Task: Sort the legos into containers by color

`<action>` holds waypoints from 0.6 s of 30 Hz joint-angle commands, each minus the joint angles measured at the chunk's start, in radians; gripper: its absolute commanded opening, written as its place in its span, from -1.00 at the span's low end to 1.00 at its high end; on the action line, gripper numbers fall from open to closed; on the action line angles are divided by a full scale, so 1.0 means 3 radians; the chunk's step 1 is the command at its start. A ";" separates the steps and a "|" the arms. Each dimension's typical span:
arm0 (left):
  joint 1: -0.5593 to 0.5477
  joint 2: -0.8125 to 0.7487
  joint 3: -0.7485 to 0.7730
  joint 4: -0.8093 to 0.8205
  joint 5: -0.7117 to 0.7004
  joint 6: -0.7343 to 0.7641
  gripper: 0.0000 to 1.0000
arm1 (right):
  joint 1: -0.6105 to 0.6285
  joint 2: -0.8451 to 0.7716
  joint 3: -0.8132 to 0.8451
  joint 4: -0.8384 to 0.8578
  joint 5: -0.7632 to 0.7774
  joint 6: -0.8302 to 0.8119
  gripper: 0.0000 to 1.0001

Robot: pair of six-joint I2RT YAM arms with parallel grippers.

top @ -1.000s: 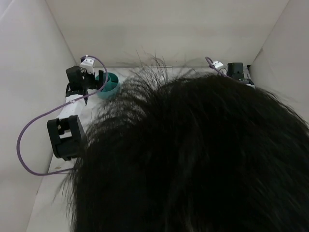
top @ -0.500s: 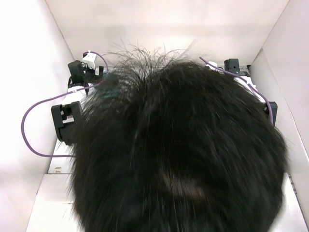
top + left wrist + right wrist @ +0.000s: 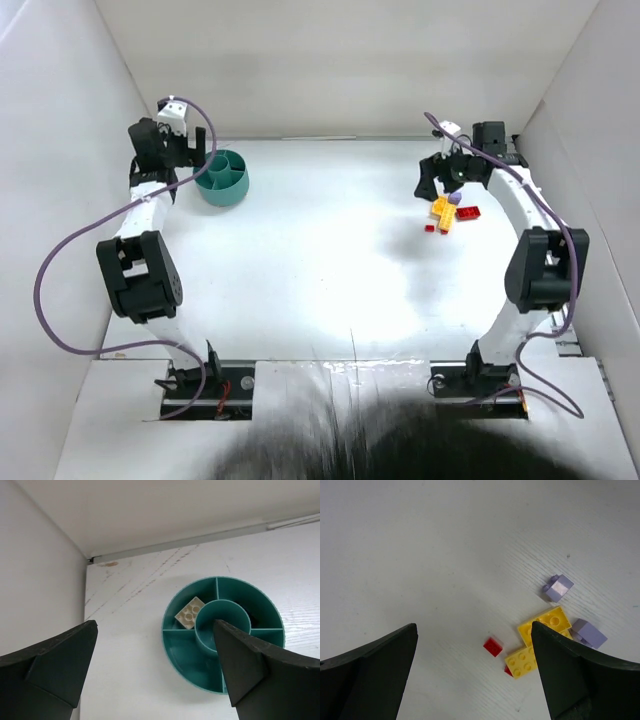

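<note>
The legos lie in a loose cluster at the right of the table: yellow bricks (image 3: 443, 211) (image 3: 543, 624), a few red ones (image 3: 493, 646) and pale purple ones (image 3: 558, 587). My right gripper (image 3: 440, 182) (image 3: 474, 627) hovers open just above them, nothing between its fingers. The container, a round teal bowl (image 3: 224, 194) (image 3: 172, 647) with several compartments, stands at the far left. One compartment holds a pale cream brick (image 3: 190, 613). My left gripper (image 3: 198, 160) (image 3: 155, 625) hangs open beside and above the bowl, empty.
White walls close in the table on the left, back and right. A purple cable (image 3: 60, 270) loops off the left arm. Dark hair of a person's head (image 3: 400, 455) shows at the bottom edge, over the arm bases.
The person's head that covered most of the top view has drawn back to the bottom edge, so the table, bowl and bricks now show. Both grippers stay open.
</note>
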 commanded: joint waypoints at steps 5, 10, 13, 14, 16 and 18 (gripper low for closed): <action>-0.0228 -0.0357 0.0151 -0.0472 -0.0580 0.0026 1.00 | 0.0227 -0.0707 -0.0541 0.0539 0.0601 0.0873 1.00; -0.0259 -0.0398 0.0406 -0.0926 -0.0201 -0.0297 1.00 | 0.0366 -0.0830 -0.0762 0.0417 0.1221 0.1092 0.82; -0.0259 -0.0398 0.0570 -0.1218 -0.0201 -0.0435 1.00 | 0.0269 -0.0739 -0.0538 0.0187 0.1502 0.1297 0.54; -0.0259 -0.0398 0.0535 -0.1218 -0.0236 -0.0435 1.00 | 0.0234 -0.0642 -0.0497 0.0146 0.1584 0.1445 0.45; -0.0259 -0.0444 0.0484 -0.1249 -0.0237 -0.0435 1.00 | 0.0111 -0.0539 -0.0415 0.0084 0.1742 0.1502 0.42; -0.0290 -0.0546 0.0438 -0.1249 -0.0237 -0.0435 1.00 | 0.0044 -0.0416 -0.0338 0.0125 0.1886 0.1502 0.39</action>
